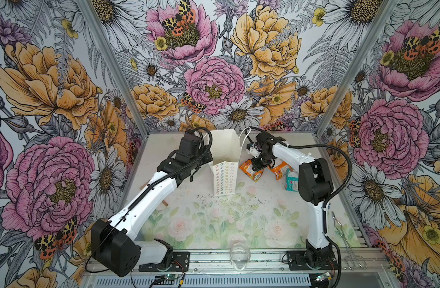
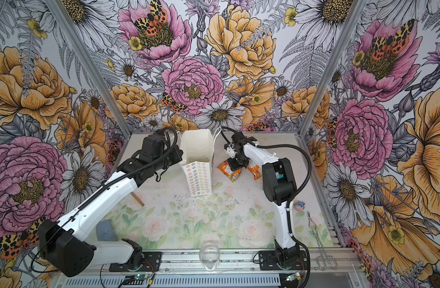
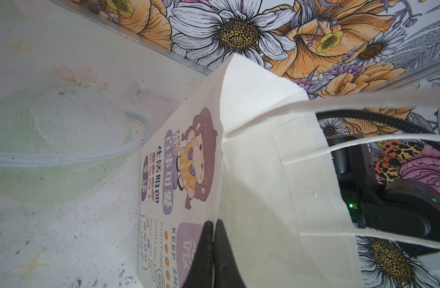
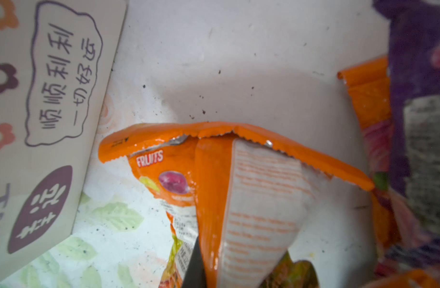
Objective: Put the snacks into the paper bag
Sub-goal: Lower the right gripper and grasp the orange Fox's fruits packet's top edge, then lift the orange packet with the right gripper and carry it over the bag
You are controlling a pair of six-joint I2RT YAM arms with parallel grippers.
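Note:
The white paper bag [image 1: 225,174] [image 2: 197,178] stands upright and open at the back middle. My left gripper [image 3: 214,223] [image 1: 207,157] is shut on the rim of its left wall [image 3: 251,174]. Right of the bag lies an orange-and-white snack packet [image 1: 248,171] [image 2: 226,170] [image 4: 251,187]. My right gripper [image 4: 209,254] [image 1: 257,165] is shut on this packet's middle fold; only one finger [image 4: 195,266] shows. A second orange packet [image 1: 278,171] [image 4: 368,99] and a teal packet [image 1: 291,180] lie further right. A purple packet [image 4: 413,62] lies over the second orange one.
A clear glass [image 1: 240,256] stands at the front edge. A wooden piece [image 2: 138,199] lies under the left arm, metal tongs [image 1: 348,239] at the front right. A clear plastic bowl [image 3: 64,149] sits left of the bag. A small blue-pink thing [image 2: 299,205] lies by the right arm.

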